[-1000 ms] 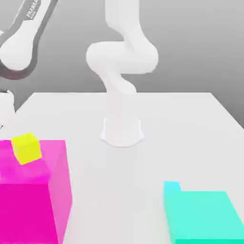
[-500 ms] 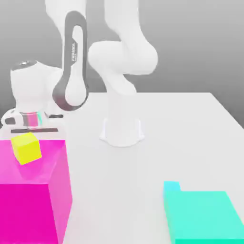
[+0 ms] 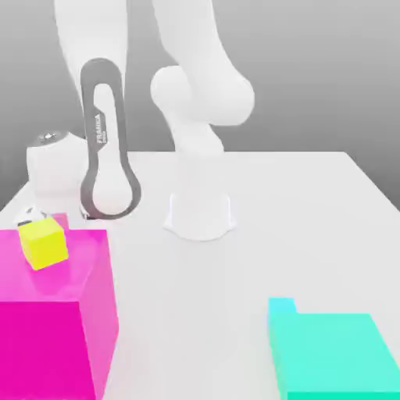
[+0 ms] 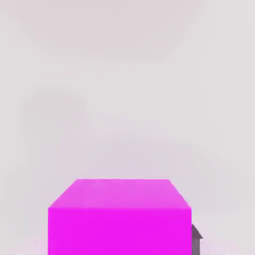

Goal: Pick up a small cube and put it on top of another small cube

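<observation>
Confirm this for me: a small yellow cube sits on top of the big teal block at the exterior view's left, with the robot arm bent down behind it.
Wrong colour. The small yellow cube sits on the big magenta block; the teal block lies at the exterior view's right. The robot arm does bend down behind it, as the exterior view shows.

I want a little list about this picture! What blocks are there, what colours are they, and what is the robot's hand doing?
arm: white robot arm, bent low at the exterior view's left
hand: gripper shut on the tiny pink-magenta cube
yellow: small yellow cube, free, against the huge magenta block
teal: flat teal block, at the exterior view's right
ground: white table
</observation>
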